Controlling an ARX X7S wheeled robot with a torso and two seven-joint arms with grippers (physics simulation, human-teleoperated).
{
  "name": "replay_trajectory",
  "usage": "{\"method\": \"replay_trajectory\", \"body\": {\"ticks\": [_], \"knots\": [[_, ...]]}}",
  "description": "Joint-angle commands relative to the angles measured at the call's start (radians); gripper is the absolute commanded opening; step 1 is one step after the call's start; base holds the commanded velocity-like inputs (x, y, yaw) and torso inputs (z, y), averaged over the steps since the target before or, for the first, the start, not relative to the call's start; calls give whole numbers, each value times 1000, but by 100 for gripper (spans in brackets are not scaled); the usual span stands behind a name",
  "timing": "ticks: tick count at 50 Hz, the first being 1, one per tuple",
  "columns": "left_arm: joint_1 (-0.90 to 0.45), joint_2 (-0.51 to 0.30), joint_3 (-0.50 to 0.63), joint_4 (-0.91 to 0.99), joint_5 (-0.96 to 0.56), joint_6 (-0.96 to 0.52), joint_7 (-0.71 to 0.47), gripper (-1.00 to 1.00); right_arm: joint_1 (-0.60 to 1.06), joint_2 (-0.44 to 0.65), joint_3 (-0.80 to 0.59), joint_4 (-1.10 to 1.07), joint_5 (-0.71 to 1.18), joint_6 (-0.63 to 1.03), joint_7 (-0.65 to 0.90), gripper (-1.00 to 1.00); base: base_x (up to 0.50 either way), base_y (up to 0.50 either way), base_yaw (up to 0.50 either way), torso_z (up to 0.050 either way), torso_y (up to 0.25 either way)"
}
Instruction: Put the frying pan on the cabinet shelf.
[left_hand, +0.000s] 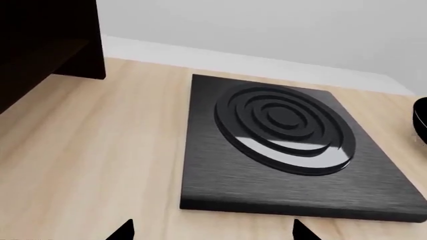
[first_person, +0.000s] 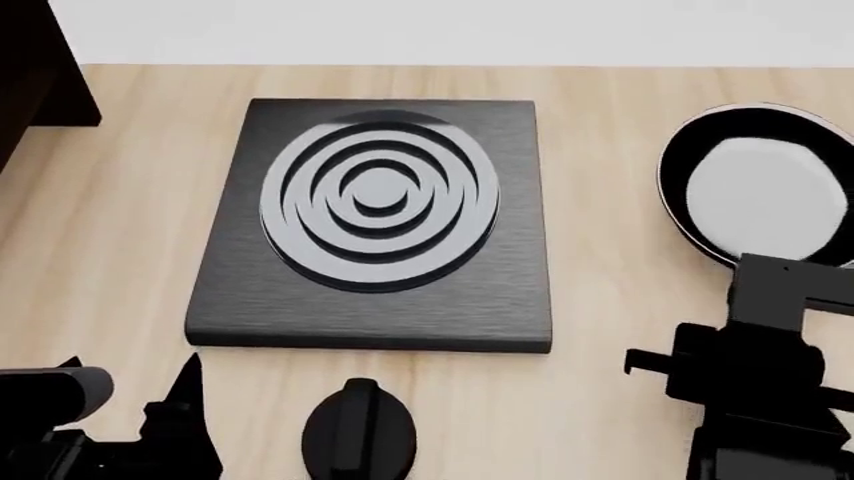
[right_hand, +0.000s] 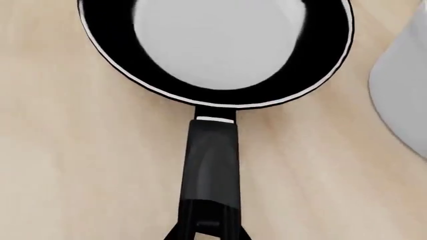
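The frying pan (first_person: 758, 185), black with a pale-grey inside, lies on the wooden table at the right, next to the hob. In the right wrist view its bowl (right_hand: 217, 45) is ahead and its long black handle (right_hand: 212, 165) runs back between my fingers. My right gripper (right_hand: 208, 233) is shut on the handle's end. The dark cabinet shelf (left_hand: 47, 40) stands at the table's far left corner and shows as a sliver (first_person: 34, 60) in the head view. My left gripper (left_hand: 213, 231) hangs open over bare wood in front of the hob, holding nothing.
A square black hob (first_person: 380, 215) with concentric rings fills the table's middle. A white pot (right_hand: 403, 90) stands close beside the pan. A black rounded knob-like part (first_person: 360, 432) sits at the near edge. A white wall runs behind the table.
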Motion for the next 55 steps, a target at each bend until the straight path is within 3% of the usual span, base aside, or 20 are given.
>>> {"method": "replay_trajectory", "body": {"ticks": [1, 10, 23, 30, 33, 38, 42, 55], "knots": [[-1, 7, -14, -12, -12, 18, 1, 100, -107, 20, -25, -477, -41, 219, -34, -100, 0, 0, 0, 0, 0], [-4, 4, -16, 14, -32, -12, -20, 100, -136, 39, -37, -789, -9, 414, -73, -100, 0, 0, 0, 0, 0], [-26, 4, -63, 39, -105, -81, -43, 100, -131, 62, -121, -1059, 25, 575, -123, -100, 0, 0, 0, 0, 1], [-53, -8, -112, 84, -181, -160, -65, 100, -209, 61, -100, -1125, 64, 467, -173, -100, 0, 0, 0, 0, 1], [-76, 42, -224, 87, -347, -243, -89, 100, -240, 81, -134, -1123, 62, 428, -190, -100, 0, 0, 0, 0, 0], [-113, 56, -283, 117, -459, -324, -148, 100, -296, 111, -214, -1141, 46, 278, -223, -100, 0, 0, 0, 0, 2], [-130, 26, -268, 149, -507, -390, -168, 100, -316, 109, -237, -1149, 44, 253, -226, -100, 0, 0, 0, 0, 3], [-193, 38, -403, 145, -896, -551, -367, 100, -357, 93, -310, -1175, 41, 202, -234, -100, 0, 0, 0, 0, 2]]}}
